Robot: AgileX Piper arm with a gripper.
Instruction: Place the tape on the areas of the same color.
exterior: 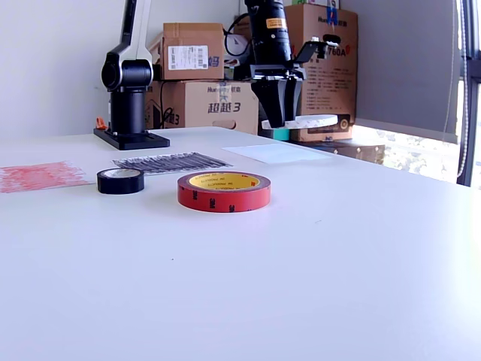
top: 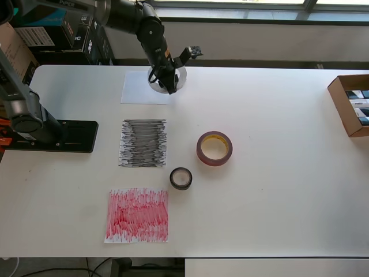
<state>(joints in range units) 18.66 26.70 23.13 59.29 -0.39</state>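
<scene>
So: white worktop [top: 277, 173] w/ three paper squares in a column in the overhead view — plain white sheet [top: 138, 88] at top, black-scribble sheet [top: 143, 143] mid, red-scribble sheet [top: 138, 215] at bottom. End effector [exterior: 282, 113] pinches the white tape roll [exterior: 312, 120] by its wall, fingers across the rim; roll is held clear of the worktop, near the white sheet's right edge in the overhead view, not yet on it. Roll looks light, rigid, smooth-sided, so prob. a wall pinch w/ one finger inside the core suits best. It hangs roughly flat, hole axis approx. vertical; a ring has no real long axis. Maroon roll [top: 214, 148] w/ yellowish core lies flat, right of the black sheet in the overhead view. Small black roll [top: 181, 178] lies flat just below-left of it, between black & red sheets.
</scene>
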